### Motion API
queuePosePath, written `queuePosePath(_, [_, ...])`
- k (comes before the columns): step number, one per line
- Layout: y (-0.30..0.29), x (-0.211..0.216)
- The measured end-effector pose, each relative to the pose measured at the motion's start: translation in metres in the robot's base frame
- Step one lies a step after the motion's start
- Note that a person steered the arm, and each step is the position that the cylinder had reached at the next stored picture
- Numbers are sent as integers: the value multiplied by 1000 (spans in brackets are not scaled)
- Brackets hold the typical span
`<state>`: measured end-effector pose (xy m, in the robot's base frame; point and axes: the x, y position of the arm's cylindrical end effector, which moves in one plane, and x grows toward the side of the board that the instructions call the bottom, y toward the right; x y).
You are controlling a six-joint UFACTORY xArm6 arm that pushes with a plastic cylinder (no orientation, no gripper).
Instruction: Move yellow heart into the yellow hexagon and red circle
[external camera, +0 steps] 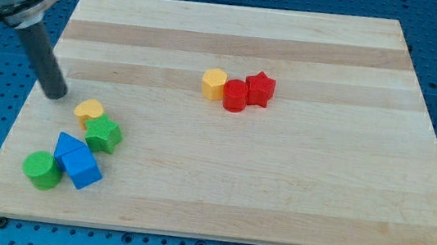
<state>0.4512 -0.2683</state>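
The yellow heart [89, 109] lies at the board's lower left, touching the green star [103, 134] below it. My tip [56, 94] rests on the board just left of the heart, a small gap apart. The yellow hexagon [215, 82] sits near the board's middle, with the red circle [235, 96] touching its right side. A red star [260, 89] touches the red circle on the right.
A blue triangle [67, 146] and a blue cube [81, 165] lie below the green star. A green cylinder [41, 169] sits at their left, near the wooden board's [319, 183] bottom left corner.
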Motion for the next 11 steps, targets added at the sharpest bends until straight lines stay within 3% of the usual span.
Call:
queuePosePath(2, [-8,45])
queuePosePath(4, [42,46])
queuePosePath(5, [75,42])
queuePosePath(8, [98,-2])
queuePosePath(11, [224,-20])
